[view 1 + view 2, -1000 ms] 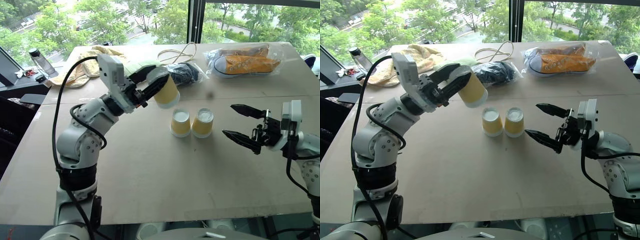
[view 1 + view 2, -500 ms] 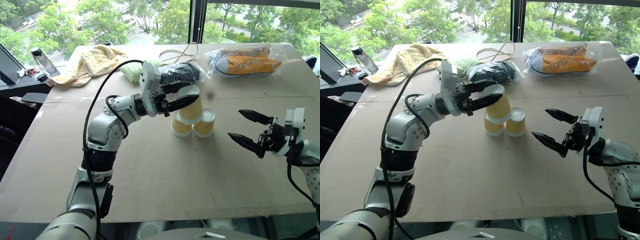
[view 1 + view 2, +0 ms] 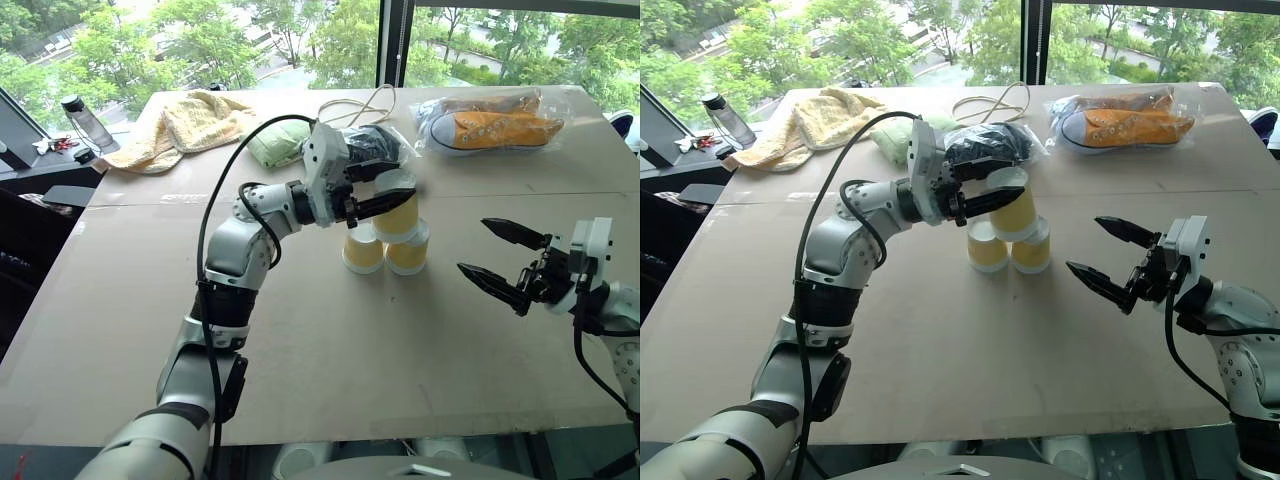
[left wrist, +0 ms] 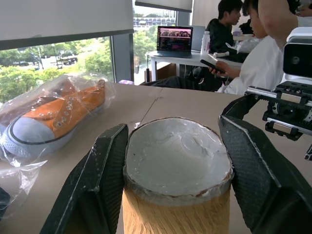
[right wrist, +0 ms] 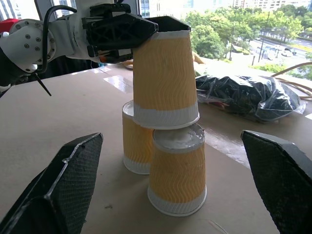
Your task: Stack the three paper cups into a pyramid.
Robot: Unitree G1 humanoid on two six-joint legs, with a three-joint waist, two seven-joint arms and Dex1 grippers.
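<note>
on the tabletop (image 3: 300, 330), the left claw (image 3: 392, 195) pinches the third cup (image 3: 397, 213) upside down, its rim resting on the white bases of the two cups (image 3: 385, 250) standing side by side and touching near the middle. at about 3 o'clock from that stack, well apart, the right claw (image 3: 500, 260) hangs with its fingers spread wide and empty, pointing toward the cups.

Silver-grey robot arms with black two-finger grippers

The left gripper (image 3: 385, 190) and right gripper (image 3: 497, 256) have tapered, textured black fingers on white wrist blocks; rounded silver joints show small screws, and black cables loop along both arms.
</note>
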